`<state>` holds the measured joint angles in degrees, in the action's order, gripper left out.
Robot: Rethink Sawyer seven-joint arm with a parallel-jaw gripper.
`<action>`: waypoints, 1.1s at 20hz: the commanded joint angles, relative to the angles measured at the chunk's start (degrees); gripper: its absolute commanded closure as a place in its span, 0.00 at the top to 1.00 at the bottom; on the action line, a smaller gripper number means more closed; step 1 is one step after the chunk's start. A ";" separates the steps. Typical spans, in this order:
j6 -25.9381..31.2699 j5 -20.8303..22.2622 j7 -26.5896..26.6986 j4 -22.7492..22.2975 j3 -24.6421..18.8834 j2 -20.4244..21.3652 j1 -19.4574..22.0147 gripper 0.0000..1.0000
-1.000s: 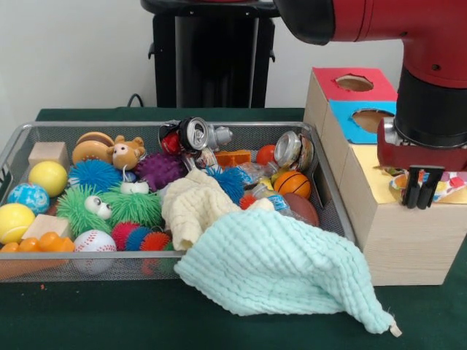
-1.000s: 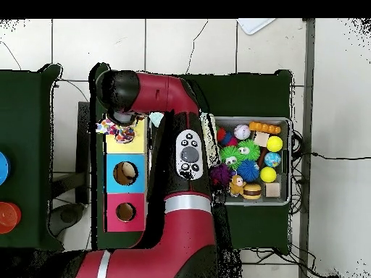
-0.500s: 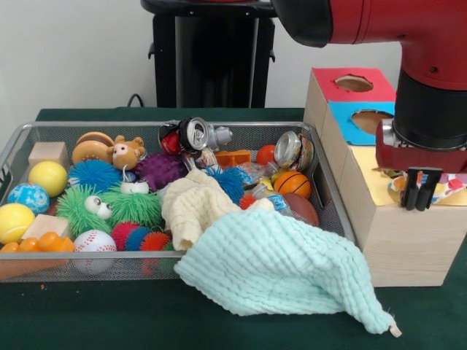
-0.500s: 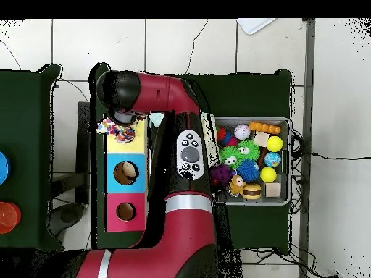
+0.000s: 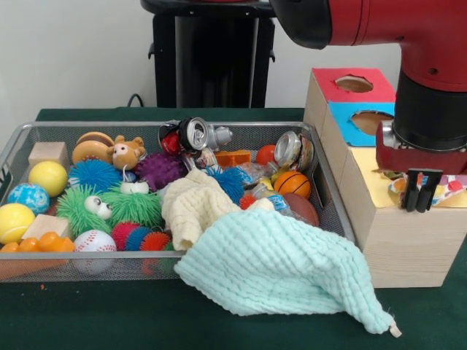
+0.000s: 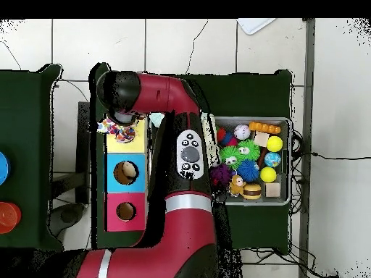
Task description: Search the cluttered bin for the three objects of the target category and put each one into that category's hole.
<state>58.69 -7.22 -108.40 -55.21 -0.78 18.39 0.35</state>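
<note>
gripper (image 5: 417, 198) jaws pressed together over printed fabric (image 5: 446, 188), apparently lying crosswise on yellow top (image 5: 373, 182).

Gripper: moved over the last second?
No. In the front view the gripper has stayed in place against the yellow-topped box. It hangs over the printed fabric pieces on the box top.

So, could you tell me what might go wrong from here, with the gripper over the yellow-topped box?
The printed fabric pieces lie bunched on the yellow-topped box, hiding its hole, so they may jam or stay on top rather than drop through. The gripper hangs low in front of them with its fingers close together; lifting could snag a ruffle and pull it off. The mint cloth droops over the rim of the bin and may slide out.
</note>
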 commanded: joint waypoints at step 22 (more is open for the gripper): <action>5.11 -2.46 -3.31 -12.96 -6.21 -0.68 -0.06 0.00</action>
<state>64.70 -8.90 -108.40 -57.57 -1.14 21.22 0.24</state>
